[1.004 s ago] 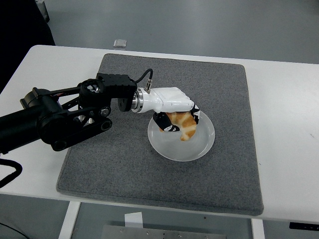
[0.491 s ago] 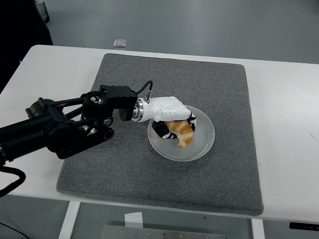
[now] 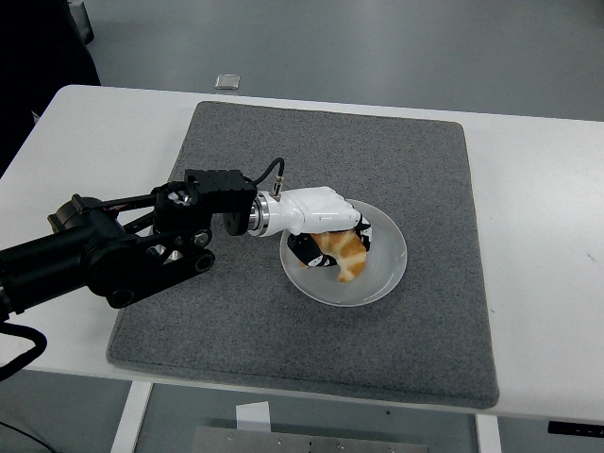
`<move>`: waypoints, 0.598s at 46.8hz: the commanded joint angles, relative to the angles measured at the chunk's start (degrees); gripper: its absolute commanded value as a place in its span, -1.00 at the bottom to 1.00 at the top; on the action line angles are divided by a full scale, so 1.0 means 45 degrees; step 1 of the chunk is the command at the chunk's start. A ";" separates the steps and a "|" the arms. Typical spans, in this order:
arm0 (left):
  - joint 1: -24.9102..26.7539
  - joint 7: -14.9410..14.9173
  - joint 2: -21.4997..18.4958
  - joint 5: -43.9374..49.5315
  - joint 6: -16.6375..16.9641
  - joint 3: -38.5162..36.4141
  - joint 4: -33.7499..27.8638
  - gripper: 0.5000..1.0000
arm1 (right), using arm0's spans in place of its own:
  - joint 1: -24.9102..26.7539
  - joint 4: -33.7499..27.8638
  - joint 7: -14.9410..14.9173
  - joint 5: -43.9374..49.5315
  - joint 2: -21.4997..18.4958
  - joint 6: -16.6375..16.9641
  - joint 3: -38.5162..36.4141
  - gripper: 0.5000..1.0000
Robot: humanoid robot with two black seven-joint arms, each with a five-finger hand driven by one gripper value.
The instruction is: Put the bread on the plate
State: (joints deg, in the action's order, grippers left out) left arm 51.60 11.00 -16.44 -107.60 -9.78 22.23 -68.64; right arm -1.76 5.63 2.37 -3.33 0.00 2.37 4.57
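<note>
Grey mat (image 3: 311,321) covers the middle of the white table (image 3: 547,217); all positions below are given relative to this mat.

Head view:
- Plate (image 3: 382,283): white, round, resting on the mat slightly right of the mat's centre.
- Bread (image 3: 347,255): golden-brown piece inside the plate, in the plate's left half. Its lower end appears to touch the plate surface, though the hand hides the upper end, so full contact cannot be confirmed.
- Left hand (image 3: 326,222): white shell with black fingers (image 3: 304,248), positioned over the left part of the plate. The fingers are curled around the bread, with dark fingertips visible on both the left and the upper right of it. The grip is closed on the bread.
- Left arm (image 3: 123,250): black, entering from the left edge of the picture, crossing the bare table and then the left part of the mat. A black cable (image 3: 276,170) loops up at the wrist.
- Small grey square object (image 3: 226,81): lies on the floor beyond the far edge of the table, past the mat's far left corner.
</note>
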 commanded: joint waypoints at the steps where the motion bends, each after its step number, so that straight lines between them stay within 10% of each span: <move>1: -0.0040 -0.0003 -0.0019 0.0004 0.0045 0.0001 0.0000 0.40 | 0.0000 0.0000 0.0000 -0.0003 0.0000 0.0000 0.0000 0.81; 9: -0.0040 -0.0003 -0.0097 0.0238 0.0045 0.0098 -0.0039 0.95 | 0.0000 0.0000 0.0000 -0.0003 0.0000 0.0000 0.0000 0.81; 28: 0.0506 0.0056 -0.0936 0.5216 -0.0442 0.0860 -0.0860 0.99 | 0.0000 0.0000 0.0000 -0.0003 0.0000 0.0000 0.0000 0.81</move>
State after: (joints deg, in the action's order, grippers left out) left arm 53.02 11.24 -20.04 -88.01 -10.85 25.24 -72.41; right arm -1.76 5.62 2.38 -3.33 0.00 2.37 4.57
